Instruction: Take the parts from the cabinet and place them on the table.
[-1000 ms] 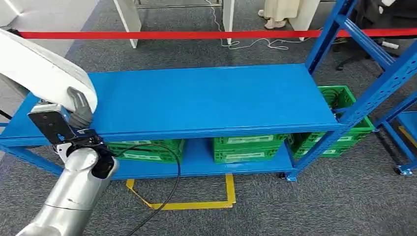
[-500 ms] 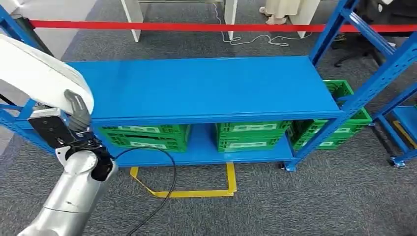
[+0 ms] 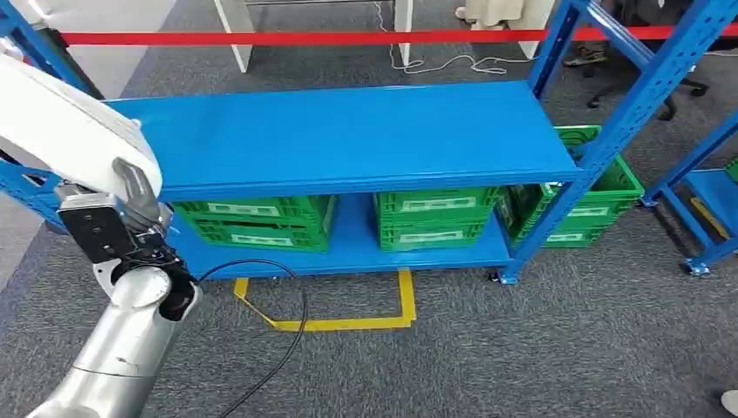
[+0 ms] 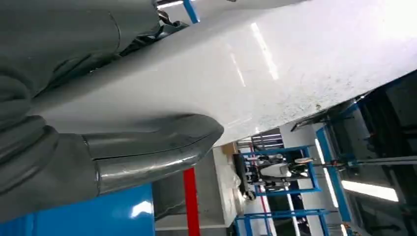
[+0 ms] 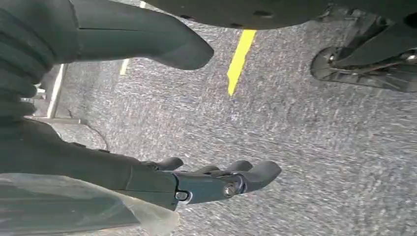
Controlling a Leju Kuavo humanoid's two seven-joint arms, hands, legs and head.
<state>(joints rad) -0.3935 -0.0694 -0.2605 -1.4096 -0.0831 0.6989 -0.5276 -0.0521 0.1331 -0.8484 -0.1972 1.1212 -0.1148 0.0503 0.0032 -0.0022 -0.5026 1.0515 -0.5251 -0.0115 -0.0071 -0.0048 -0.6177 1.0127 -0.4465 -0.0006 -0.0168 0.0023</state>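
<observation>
My left hand point(image 3: 130, 196) grips a large white, smooth part point(image 3: 61, 122), held up at the left of the head view in front of the blue cabinet point(image 3: 348, 139). In the left wrist view the grey thumb point(image 4: 147, 147) presses against the white part point(image 4: 255, 69), which hides the other fingers. My right hand point(image 5: 196, 182) hangs over grey carpet with its fingers spread and nothing between them. A bit of clear film point(image 5: 74, 209) lies along the wrist side of that hand.
The cabinet's top shelf is bare. Stacks of green crates point(image 3: 252, 222) point(image 3: 431, 218) point(image 3: 579, 196) stand on its lower shelf. Yellow tape point(image 3: 348, 322) marks the carpet in front, and a black cable point(image 3: 278, 348) trails from my left arm. Red tape point(image 3: 305, 37) runs behind, and more blue racking point(image 3: 696, 174) stands right.
The whole picture has shifted: the cabinet now sits higher and a little smaller, so the camera has moved back. My left hand keeps its hold on the white part.
</observation>
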